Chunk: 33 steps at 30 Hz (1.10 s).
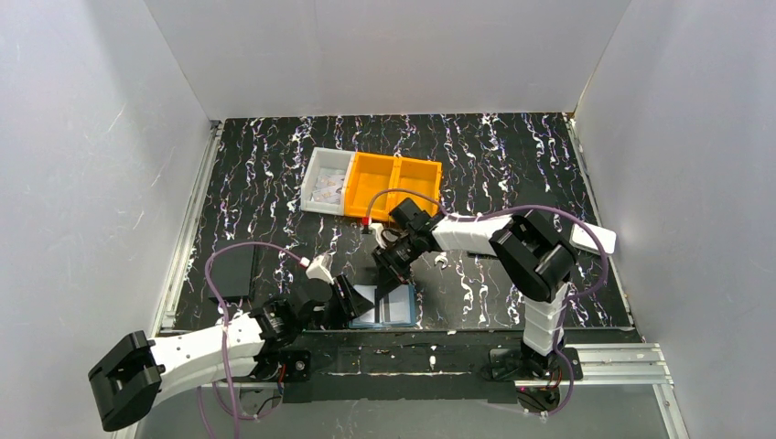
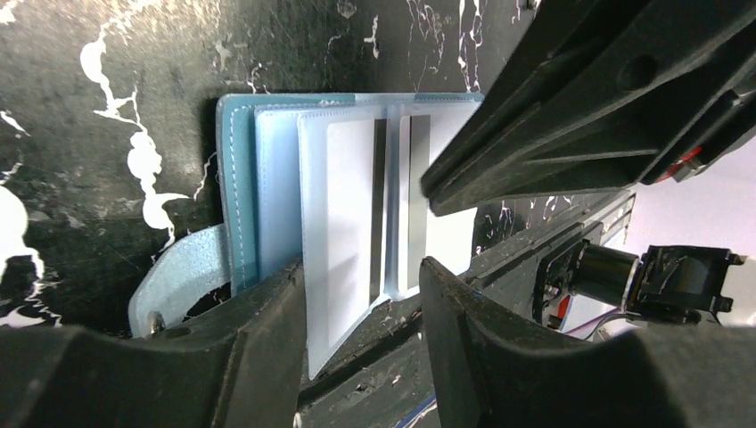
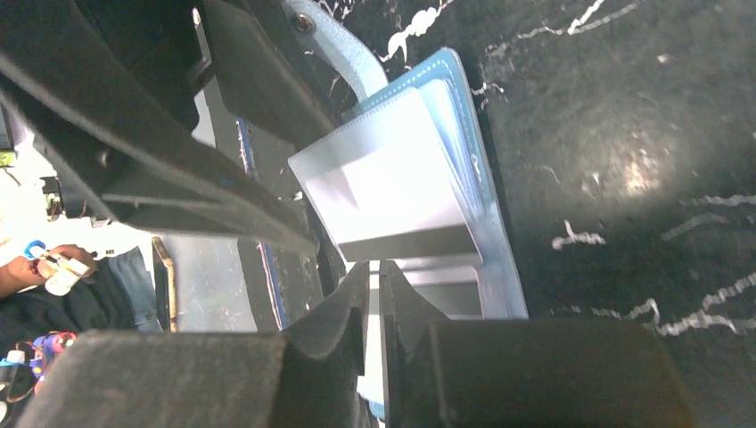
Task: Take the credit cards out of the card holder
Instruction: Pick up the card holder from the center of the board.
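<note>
Looking left to right along the near edge of the black, white-veined counter [image 1: 512, 155], finds the left pincer [image 2: 358, 267] well open, fingers standing either side of the lower corner of a clear sleeve and gripping nothing. Shows a blue snap tab [image 2: 178, 272] jutting out just beside one of those fingers, from the edge of the card holder [image 2: 239, 178], spread open and flat at the counter's near edge. Shows the credit cards [image 2: 352, 205], pale with dark stripes, tucked into clear sleeves inside it. Places, farther back, a white bin [image 1: 307, 183] touching an orange bin [image 1: 430, 166] on its right. Catches the right pincer [image 3: 374, 276] angled down over the holder's right half, jaws pressed almost together at the edge of a raised sleeve; cannot tell whether anything is pinched. Ends with a pale flat item [image 1: 593, 240] at the counter's right edge, well apart.
</note>
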Available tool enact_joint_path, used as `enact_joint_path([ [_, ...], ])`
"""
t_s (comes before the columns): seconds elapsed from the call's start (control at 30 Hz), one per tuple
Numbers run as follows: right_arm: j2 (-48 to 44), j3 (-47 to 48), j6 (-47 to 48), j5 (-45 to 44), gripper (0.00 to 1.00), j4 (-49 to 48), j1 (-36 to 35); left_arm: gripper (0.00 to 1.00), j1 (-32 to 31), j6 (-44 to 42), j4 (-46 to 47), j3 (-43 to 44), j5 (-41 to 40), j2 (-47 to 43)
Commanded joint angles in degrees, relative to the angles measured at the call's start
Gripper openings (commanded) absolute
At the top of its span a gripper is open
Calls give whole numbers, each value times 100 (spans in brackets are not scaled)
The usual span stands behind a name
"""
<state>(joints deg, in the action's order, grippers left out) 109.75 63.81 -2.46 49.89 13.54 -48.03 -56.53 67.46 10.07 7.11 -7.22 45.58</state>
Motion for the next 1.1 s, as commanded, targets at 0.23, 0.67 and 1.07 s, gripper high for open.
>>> enact_joint_path([
  [0.23,-617,-255,472,404,21,92,347,34,553,-592,-606,354,371,-27],
  [0.67,-590,-317,518,581,22,92,504,6,616,-782,218,406,973,627],
  [1.07,-1299,-855,654,1898,39,-333,795,0,929,-398,976,-420,950,-1138],
])
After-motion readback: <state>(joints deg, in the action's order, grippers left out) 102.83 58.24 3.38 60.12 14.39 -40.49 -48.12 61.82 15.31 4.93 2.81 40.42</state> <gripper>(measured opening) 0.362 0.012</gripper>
